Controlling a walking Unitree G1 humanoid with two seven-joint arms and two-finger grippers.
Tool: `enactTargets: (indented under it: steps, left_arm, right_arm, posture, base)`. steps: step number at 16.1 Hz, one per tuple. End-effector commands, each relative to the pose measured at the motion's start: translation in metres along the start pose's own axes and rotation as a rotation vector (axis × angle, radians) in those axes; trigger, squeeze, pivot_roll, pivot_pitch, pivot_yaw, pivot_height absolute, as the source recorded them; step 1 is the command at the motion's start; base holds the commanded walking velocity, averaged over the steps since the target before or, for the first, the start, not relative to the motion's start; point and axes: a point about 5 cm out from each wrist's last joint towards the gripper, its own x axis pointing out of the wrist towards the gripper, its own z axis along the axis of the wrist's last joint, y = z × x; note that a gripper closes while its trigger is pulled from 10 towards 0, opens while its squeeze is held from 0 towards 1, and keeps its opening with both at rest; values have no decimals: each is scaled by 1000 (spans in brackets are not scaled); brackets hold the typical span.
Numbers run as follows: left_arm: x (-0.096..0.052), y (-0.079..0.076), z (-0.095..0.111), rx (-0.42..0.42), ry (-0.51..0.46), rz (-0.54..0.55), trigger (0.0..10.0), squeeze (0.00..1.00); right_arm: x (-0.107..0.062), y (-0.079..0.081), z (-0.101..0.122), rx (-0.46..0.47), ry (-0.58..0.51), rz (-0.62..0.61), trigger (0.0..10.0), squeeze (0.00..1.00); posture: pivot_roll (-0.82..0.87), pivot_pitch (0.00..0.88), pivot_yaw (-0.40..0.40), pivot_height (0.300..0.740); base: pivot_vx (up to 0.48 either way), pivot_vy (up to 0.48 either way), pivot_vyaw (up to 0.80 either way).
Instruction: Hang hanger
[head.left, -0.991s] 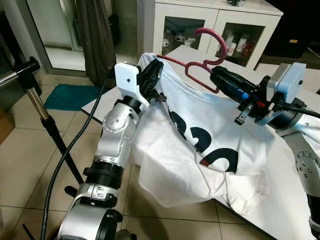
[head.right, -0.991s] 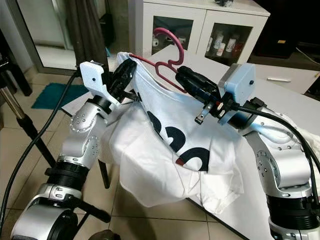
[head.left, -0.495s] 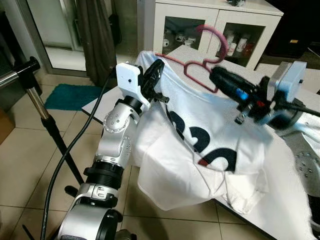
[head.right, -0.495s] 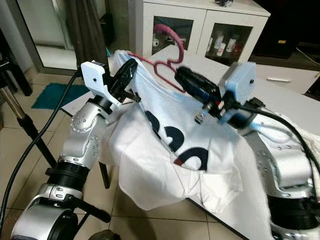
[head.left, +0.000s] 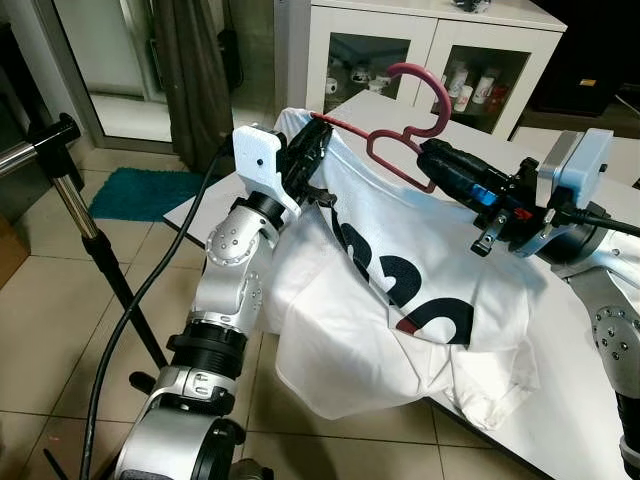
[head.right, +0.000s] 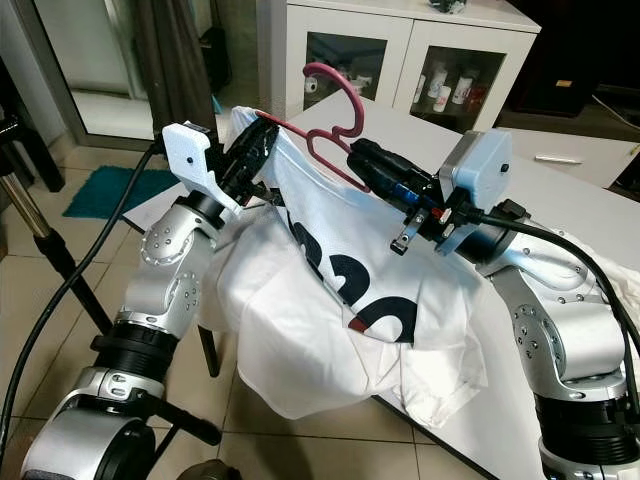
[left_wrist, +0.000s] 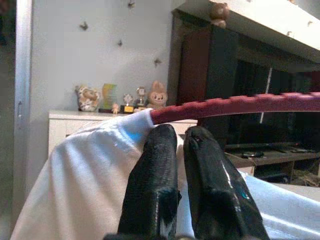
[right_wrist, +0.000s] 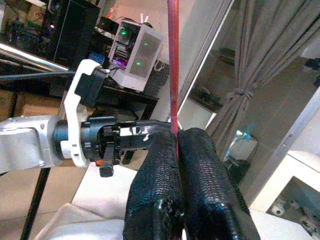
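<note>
Nearest, the hem of a white T-shirt (head.left: 400, 330) with a black and red print hangs over the edge of a white table (head.left: 590, 420), above a beige tiled floor (head.left: 50, 340). At left, a black stand pole (head.left: 110, 280) slants down to the floor, a black cable (head.left: 130, 320) beside it. Higher up, the shirt is draped over a dark red hanger (head.left: 400, 150), held up off the table between both arms. Left gripper (head.left: 312, 148): fingers (left_wrist: 155, 175) pressed together, pinching the shirt's shoulder where the hanger's notched arm comes out of the cloth. Right gripper (head.left: 432, 155): fingers (right_wrist: 200, 175) closed tight on the hanger's thin bar, just below the hook, which curls upward above the gripper. Farther left, a teal mat (head.left: 140, 190) lies on the floor near a dark curtain (head.left: 190, 70). Farthest back, a white cabinet (head.left: 430, 50) with glass doors holds small bottles and cups.
</note>
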Motion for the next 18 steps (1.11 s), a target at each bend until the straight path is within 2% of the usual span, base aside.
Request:
enactTargets:
  steps: [1, 4, 5, 9, 10, 12, 16, 18]
  left_arm:
    - [2, -9, 1, 20, -2, -42, 10000, 1000]
    - [1, -9, -5, 1, 34, -6, 10000, 1000]
    - [1, -5, -7, -4, 49, 18, 10000, 0]
    - [1, 11, -10, 18, 90, 119, 10000, 0]
    - [1, 17, -10, 15, 97, 156, 0, 0]
    - [1, 22, -8, 7, 84, 183, 0, 0]
    - [2, 18, -4, 25, 53, 173, 0, 0]
    - [0, 24, -7, 42, 71, 216, 0, 0]
  right_arm:
    - [-1, -3, 8, -22, -24, -6, 0, 0]
    - [1, -3, 9, -25, -31, -7, 0, 0]
    - [2, -2, 10, -26, -36, -5, 0, 0]
    - [4, -2, 14, -30, -49, 6, 0, 0]
    - [4, -1, 17, -32, -58, 10, 0, 0]
    - [4, -1, 19, -35, -61, 11, 0, 0]
    - [2, -5, 19, -42, -58, -17, 0, 0]
    - [0, -11, 21, -31, -73, -44, 0, 0]
  posture:
    - [34, 0, -25, 723]
    - [38, 0, -27, 723]
    - [40, 0, -29, 723]
    - [39, 0, -32, 723]
    - [37, 0, -32, 723]
    - [33, 0, -34, 723]
    - [33, 0, -32, 723]
    - [34, 0, -29, 723]
  base:
    - [0, 0, 0]
    - [0, 0, 0]
    - [0, 0, 0]
    - [0, 0, 0]
    - [0, 0, 0]
    - [0, 0, 0]
    - [0, 0, 0]
    - [0, 0, 0]
